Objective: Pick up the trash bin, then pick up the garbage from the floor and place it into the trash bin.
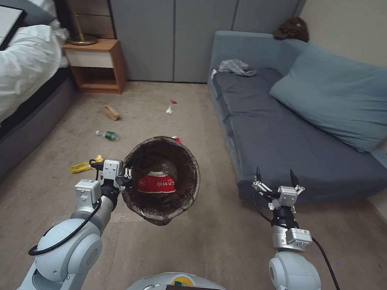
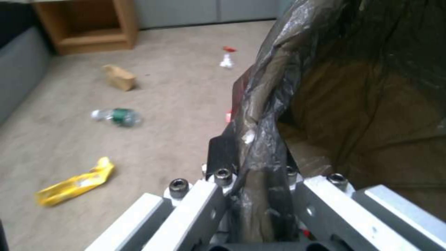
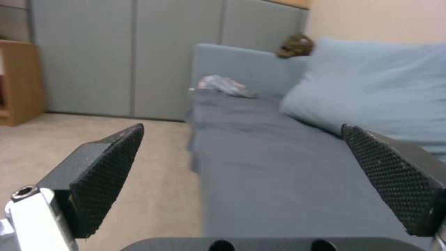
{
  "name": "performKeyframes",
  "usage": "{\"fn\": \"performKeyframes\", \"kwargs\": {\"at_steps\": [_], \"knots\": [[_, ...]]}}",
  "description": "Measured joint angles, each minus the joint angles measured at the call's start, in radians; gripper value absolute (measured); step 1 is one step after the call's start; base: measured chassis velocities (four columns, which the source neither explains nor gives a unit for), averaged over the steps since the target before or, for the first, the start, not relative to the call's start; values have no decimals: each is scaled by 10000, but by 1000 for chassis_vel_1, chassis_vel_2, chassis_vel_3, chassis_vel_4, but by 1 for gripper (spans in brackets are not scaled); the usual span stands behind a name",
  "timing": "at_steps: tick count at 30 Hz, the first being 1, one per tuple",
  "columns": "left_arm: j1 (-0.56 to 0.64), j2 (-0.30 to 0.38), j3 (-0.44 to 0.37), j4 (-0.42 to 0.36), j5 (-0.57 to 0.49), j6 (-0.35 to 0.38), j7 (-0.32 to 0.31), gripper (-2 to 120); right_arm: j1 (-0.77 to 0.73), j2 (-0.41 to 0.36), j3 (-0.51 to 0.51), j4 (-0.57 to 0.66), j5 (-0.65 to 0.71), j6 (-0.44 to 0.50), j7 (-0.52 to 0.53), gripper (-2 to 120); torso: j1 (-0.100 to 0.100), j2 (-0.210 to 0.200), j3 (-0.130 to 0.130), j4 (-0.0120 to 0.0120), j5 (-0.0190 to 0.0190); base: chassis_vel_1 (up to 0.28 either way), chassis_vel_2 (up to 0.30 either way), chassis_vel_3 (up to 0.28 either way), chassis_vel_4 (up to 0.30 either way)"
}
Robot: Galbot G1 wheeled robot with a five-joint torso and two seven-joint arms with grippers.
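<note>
My left gripper point(image 1: 127, 180) is shut on the rim of the trash bin point(image 1: 184, 194), held above the carpet with its dark bag liner point(image 2: 353, 87) folded over the edge. A red-and-white wrapper point(image 1: 156, 183) lies inside the bin. Garbage lies on the floor: a yellow snack bag point(image 1: 83, 166) point(image 2: 76, 181), a clear bottle with a green label point(image 1: 107, 135) point(image 2: 117, 116), a tan carton point(image 1: 111, 112) point(image 2: 119, 77), and a white tissue point(image 1: 169, 111) point(image 2: 226, 62) beside a red scrap point(image 1: 174, 101). My right gripper point(image 1: 275, 175) point(image 3: 241, 174) hangs open and empty in front of the sofa.
A blue-grey sofa point(image 1: 302, 141) with a large cushion runs along the right. A bed point(image 1: 14, 75) stands at the left, with a wooden nightstand point(image 1: 96, 64) beyond it. Grey closet doors point(image 1: 177, 26) close the far end. Bare carpet lies between them.
</note>
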Motion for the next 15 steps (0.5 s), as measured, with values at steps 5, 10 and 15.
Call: {"fn": "performKeyframes", "kwargs": {"at_steps": [5,10,15], "knots": [[12,21,0,0,24,-3,19,0,8,-1,-14,-16,0,0,0,100,0,0,0,-1,0,134,125,130,119],[14,17,12,4,26,-5,9,0,9,12,-37,-40,-6,0,-4,100,0,0,0,-2,0,110,102,102,106],[12,-15,-3,124,501,-331,17,0,27,28,-44,-75,-29,6,10,100,0,0,-1,2,0,51,73,60,73]]}}
